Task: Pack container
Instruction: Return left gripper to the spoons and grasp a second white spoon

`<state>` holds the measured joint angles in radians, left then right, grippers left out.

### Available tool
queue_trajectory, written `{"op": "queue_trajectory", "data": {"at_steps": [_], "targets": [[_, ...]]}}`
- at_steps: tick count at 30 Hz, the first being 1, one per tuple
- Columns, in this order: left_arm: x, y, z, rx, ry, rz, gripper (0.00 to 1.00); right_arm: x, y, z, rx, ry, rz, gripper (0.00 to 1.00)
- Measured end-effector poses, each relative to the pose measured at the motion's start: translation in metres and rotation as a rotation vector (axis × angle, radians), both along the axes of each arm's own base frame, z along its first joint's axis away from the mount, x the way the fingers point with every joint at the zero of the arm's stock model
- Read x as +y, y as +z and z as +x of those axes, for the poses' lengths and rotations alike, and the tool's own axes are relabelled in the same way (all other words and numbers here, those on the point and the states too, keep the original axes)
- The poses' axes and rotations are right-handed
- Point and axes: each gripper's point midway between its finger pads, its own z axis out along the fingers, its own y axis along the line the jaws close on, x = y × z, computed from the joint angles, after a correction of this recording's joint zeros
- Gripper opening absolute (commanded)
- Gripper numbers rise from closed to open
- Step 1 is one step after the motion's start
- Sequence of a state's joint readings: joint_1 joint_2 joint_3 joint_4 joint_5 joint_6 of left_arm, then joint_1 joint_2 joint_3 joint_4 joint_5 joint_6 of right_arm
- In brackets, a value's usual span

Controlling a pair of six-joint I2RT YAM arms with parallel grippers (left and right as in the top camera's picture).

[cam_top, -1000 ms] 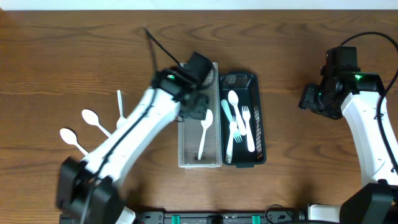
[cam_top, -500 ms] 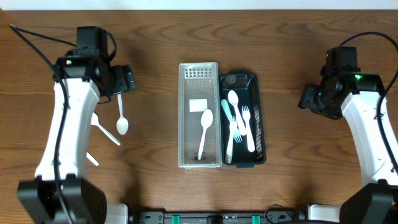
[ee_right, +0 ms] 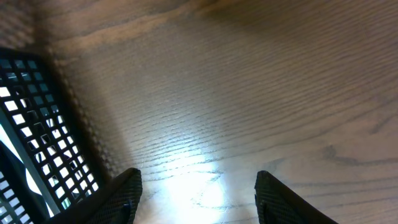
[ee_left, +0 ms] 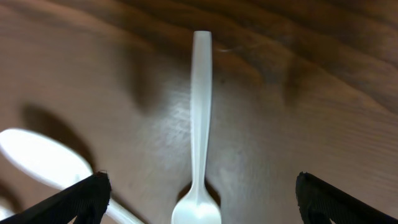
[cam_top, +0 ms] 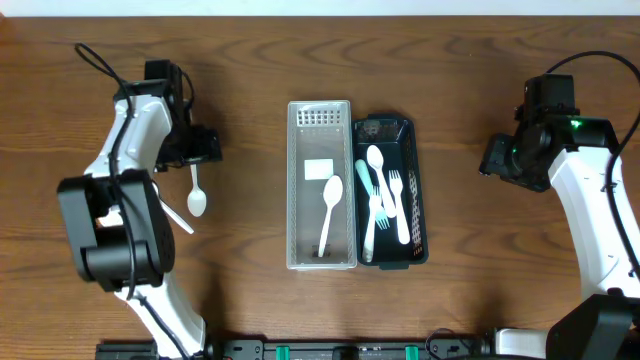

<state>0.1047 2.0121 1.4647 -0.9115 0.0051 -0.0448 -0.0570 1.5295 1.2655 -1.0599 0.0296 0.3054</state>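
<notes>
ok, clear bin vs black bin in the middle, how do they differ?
The clear bin is translucent plastic; the black bin is dark mesh. The clear bin holds one white spoon; the black bin holds several utensils. The clear bin is longer. Both are rectangular, lying side by side.

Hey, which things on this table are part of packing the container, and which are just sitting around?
Part of the job: clear container; spoon in it; loose spoon under the open left gripper; second spoon beside it.
Apparently idle: black tray of cutlery; right gripper, open, holding nothing.
</notes>
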Motion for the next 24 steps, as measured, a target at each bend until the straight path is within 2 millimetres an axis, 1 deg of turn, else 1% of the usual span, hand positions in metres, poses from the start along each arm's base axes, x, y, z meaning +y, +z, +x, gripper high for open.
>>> {"op": "queue_trajectory", "data": {"at_steps": [4, 7, 14, 19, 24], "targets": [[-0.003, -0.017, -0.003, 0.044, -0.013, -0.021, 0.96, 0.000, 0.000, 0.001, -0.002, 0.003, -0.001, 0.62], [-0.004, -0.025, -0.006, 0.065, -0.020, -0.027, 0.97, 0.000, 0.000, 0.001, -0.003, 0.003, -0.001, 0.62], [-0.005, -0.028, -0.004, 0.063, -0.020, -0.033, 0.96, -0.001, 0.000, 0.001, -0.004, 0.002, -0.005, 0.63], [-0.010, -0.034, -0.006, 0.058, -0.023, -0.059, 0.97, -0.001, 0.000, 0.001, -0.004, 0.002, -0.005, 0.63], [-0.012, -0.035, -0.006, 0.054, -0.023, -0.073, 0.96, -0.001, 0.000, 0.001, -0.005, 0.002, -0.005, 0.63]]}}
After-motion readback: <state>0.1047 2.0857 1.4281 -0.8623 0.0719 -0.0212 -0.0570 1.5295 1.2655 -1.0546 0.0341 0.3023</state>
